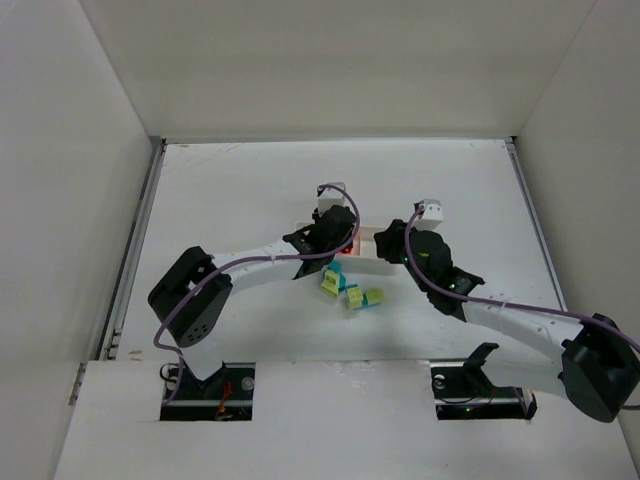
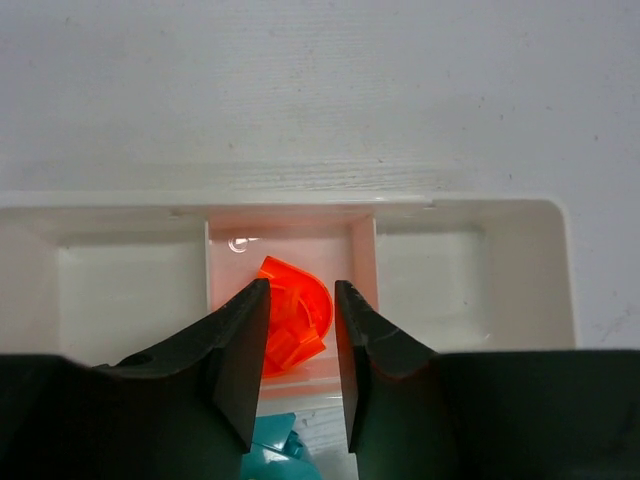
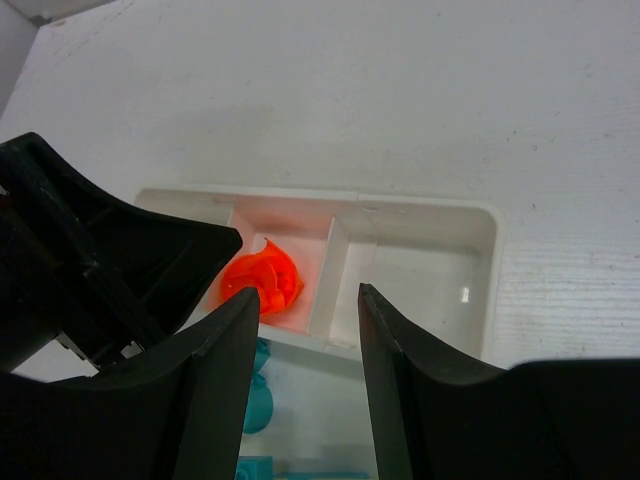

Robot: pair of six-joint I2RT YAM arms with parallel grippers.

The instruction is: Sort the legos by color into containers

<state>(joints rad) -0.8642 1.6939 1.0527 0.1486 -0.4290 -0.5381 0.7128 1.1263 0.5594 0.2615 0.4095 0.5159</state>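
White-walled enclosure (image 1: 350, 60), white table (image 1: 230, 190): the left gripper (image 2: 301, 300), jaws parted, frames an orange-red lego (image 2: 300, 325) lying in the middle compartment of the tray (image 2: 480, 208). The right gripper (image 3: 308, 300) hangs parted and empty.

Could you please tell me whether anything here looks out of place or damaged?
Nothing stands out: the white tray sits flat and intact, one orange-red lego is in its middle compartment, and yellow-green and cyan legos wait loose on the table beside it.

White table (image 1: 250, 180) (plain white walls (image 1: 60, 150)).
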